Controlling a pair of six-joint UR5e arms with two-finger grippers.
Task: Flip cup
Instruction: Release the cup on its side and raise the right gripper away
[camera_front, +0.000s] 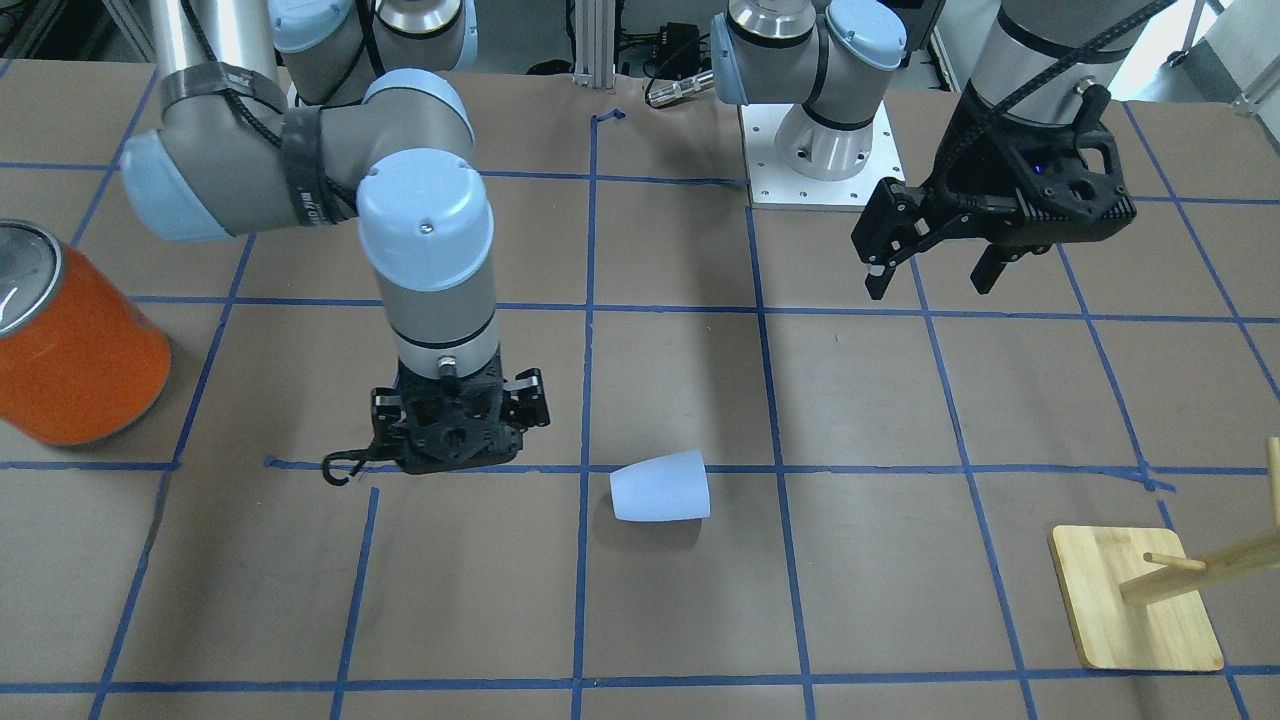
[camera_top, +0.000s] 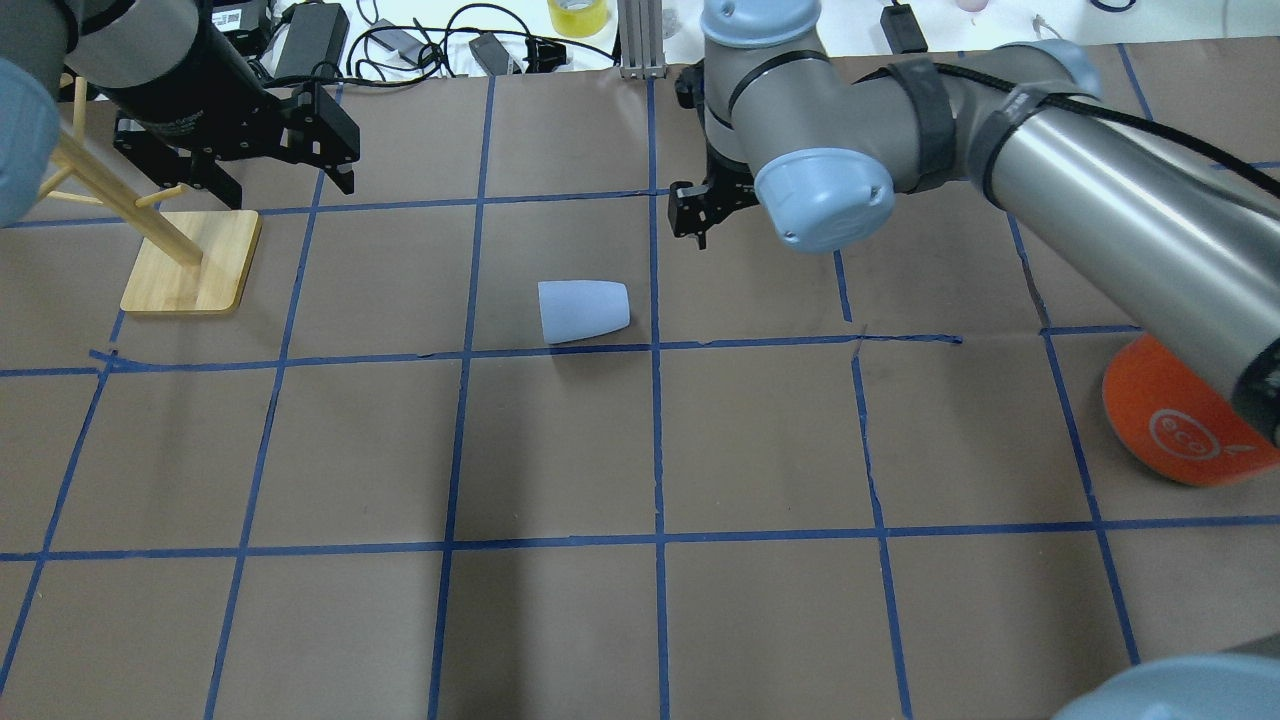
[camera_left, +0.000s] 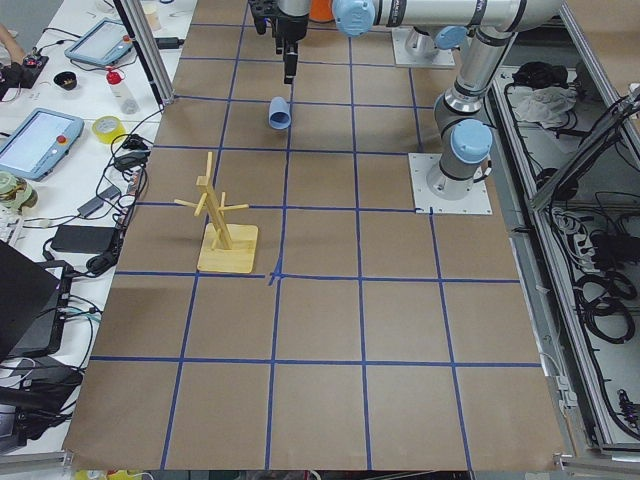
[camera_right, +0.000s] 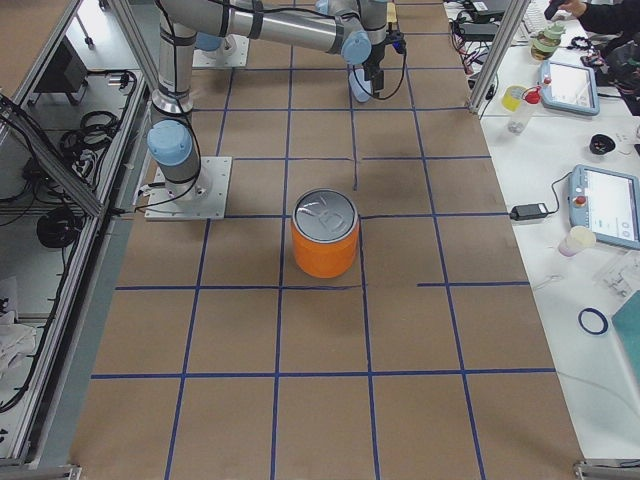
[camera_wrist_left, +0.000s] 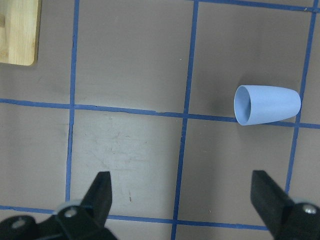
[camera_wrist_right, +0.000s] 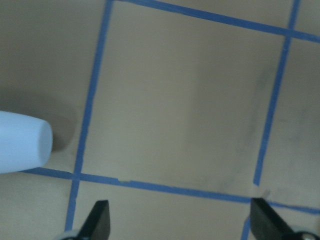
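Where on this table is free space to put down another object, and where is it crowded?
Bare: the rows of squares from the cup to the robot's edge, and the squares between the cup and the wooden stand, below the left gripper. Crowded: beside the cup's closed end, where the right gripper hovers. The orange canister stands at the robot's right.

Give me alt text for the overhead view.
A lavender-blue cup lies on its side near the centre, touched by nothing. The left gripper hovers near a wooden peg stand and the right gripper just beyond the cup, both with jaws open. An orange canister sits at the right edge.
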